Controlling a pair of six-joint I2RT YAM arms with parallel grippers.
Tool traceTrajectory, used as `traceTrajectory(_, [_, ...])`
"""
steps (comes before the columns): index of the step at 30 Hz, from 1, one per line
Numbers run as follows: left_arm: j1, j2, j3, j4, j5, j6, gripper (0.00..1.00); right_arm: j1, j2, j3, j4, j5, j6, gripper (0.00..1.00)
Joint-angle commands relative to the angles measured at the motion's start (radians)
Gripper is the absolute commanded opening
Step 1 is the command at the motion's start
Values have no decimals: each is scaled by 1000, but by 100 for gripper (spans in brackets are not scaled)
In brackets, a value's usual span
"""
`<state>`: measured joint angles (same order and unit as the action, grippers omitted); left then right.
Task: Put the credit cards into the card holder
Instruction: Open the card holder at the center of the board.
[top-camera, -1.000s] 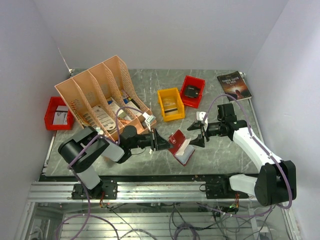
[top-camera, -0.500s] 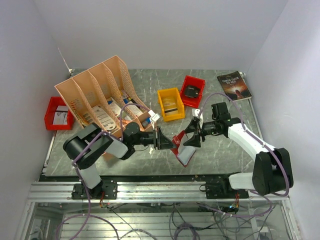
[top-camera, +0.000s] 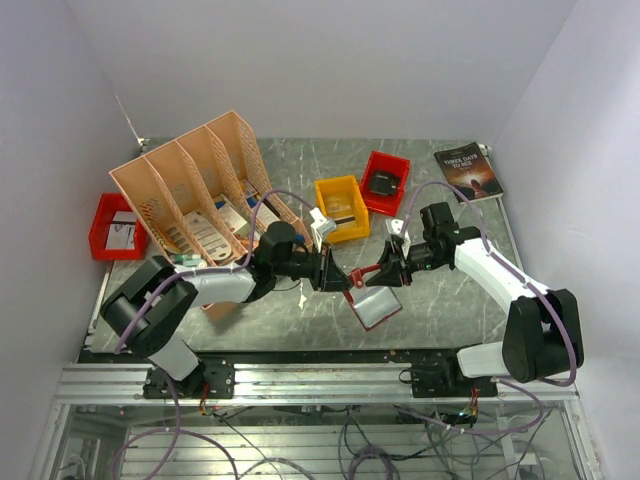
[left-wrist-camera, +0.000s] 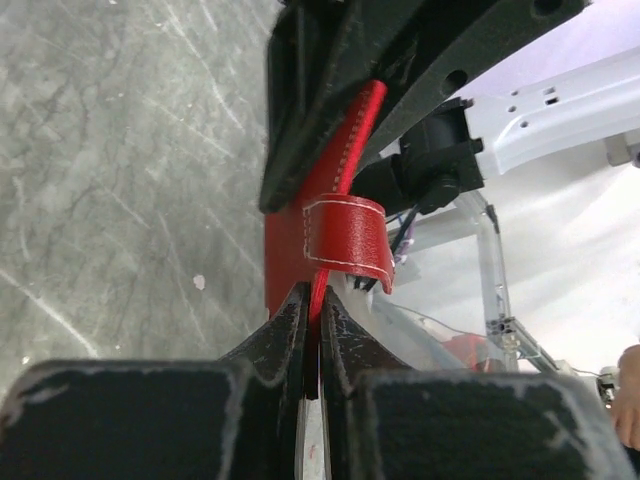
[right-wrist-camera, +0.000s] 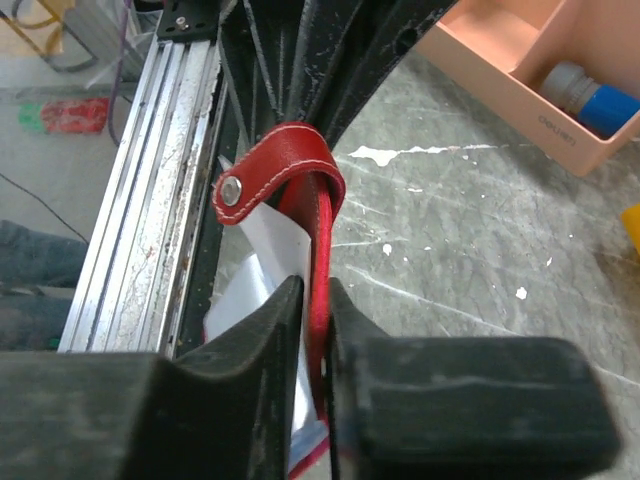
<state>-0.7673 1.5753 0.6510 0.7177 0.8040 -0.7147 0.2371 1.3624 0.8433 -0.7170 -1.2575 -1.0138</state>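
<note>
The red card holder (top-camera: 372, 306) hangs open between the two arms above the table's front middle. Its clear pocket side faces up and its upper flap (top-camera: 362, 274) is stretched between the grippers. My left gripper (top-camera: 338, 277) is shut on that flap from the left. In the left wrist view the left gripper (left-wrist-camera: 312, 296) pinches the thin red cover (left-wrist-camera: 300, 250) below the strap loop (left-wrist-camera: 346, 238). My right gripper (top-camera: 386, 272) is shut on the flap from the right, and the right gripper (right-wrist-camera: 315, 286) clamps the cover beside the strap's snap stud (right-wrist-camera: 232, 190). A greyish credit card (top-camera: 343, 216) seems to lie in the yellow bin (top-camera: 326, 190).
A peach file organiser (top-camera: 190, 190) with leaflets stands at the back left, and a red bin (top-camera: 104, 228) sits beside it. Another red bin (top-camera: 385, 184) and a dark paperback (top-camera: 468, 170) sit at the back right. The metal rail (right-wrist-camera: 150, 170) runs along the table's near edge.
The right gripper has closed on the card holder's flap. The left arm has barely moved, and the holder still hangs open.
</note>
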Motion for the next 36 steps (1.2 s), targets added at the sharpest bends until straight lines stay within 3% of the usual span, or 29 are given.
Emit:
traceTrajectory(1, [5,-53,64,-177,-90,122,16,9,-13,20,-29,-49,-12,9])
traceTrajectory(4, [4,-110,66,-226,-159,144,23,8,-20,23,-8,-41,19,1])
traceTrajectory(8, [5,-251,32,-291,-325,181,36,4,-35,13,77,-26,132,0])
traceTrajectory(14, [6,-481,-111,-252,-519,177,53,-25,-75,-62,379,25,506,0])
traceTrajectory(19, [7,-648,-271,-128,-631,50,66,-72,-109,-153,662,54,849,0])
traceTrajectory(23, [5,-694,-336,-62,-687,-110,67,-105,-100,-228,863,57,1085,0])
traceTrajectory(27, [-24,-697,-332,-123,-764,-207,66,-109,-74,-262,979,79,1223,0])
traceTrajectory(32, [-158,-640,-296,-162,-952,-204,65,-110,-69,-272,1002,138,1295,0])
traceTrajectory(36, [-219,-500,-264,-114,-1011,-250,60,-121,-45,-306,1010,237,1413,0])
